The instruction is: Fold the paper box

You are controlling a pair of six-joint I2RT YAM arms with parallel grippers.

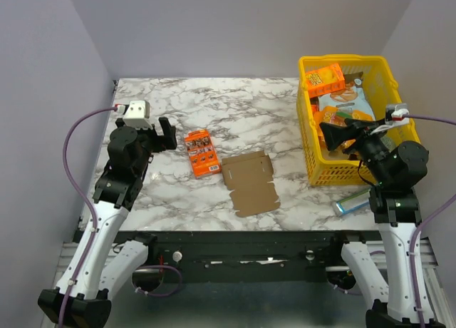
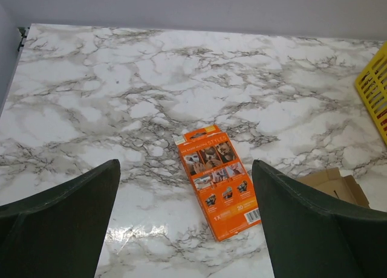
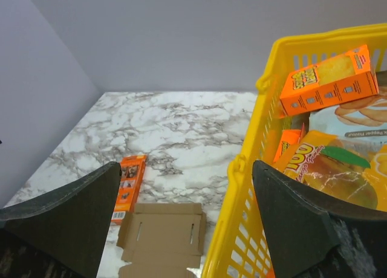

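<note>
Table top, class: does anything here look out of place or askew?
One small wrapped packet lies outside the yellow basket, at the near right edge of the table. The flat paper box sits skewed to that edge.

place: robot lab | evidence: bare grey walls (image 1: 214, 28); marble-look table (image 1: 214, 100); aluminium frame (image 1: 249, 257)

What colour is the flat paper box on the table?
The paper box is plain brown cardboard with no print. It shows best in the top external view.
</note>
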